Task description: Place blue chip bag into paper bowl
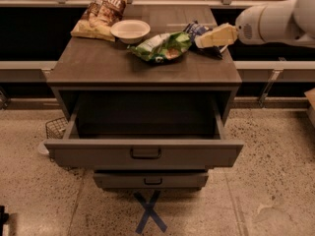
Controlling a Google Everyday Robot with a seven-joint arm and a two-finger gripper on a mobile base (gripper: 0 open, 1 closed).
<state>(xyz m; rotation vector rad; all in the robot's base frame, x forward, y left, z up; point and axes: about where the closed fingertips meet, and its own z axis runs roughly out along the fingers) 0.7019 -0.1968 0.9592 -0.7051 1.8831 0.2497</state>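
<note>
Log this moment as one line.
gripper: above dark navy-blue glossy chip bag | bag: on grey cabinet top | round off-white paper bowl: empty

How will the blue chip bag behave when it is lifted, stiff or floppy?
Probably floppy: the blue bag looks crumpled, so it may sag. Likely light, being small and puffy. Its glossy film could slip. The gripper is over it, right of the green bag.
</note>
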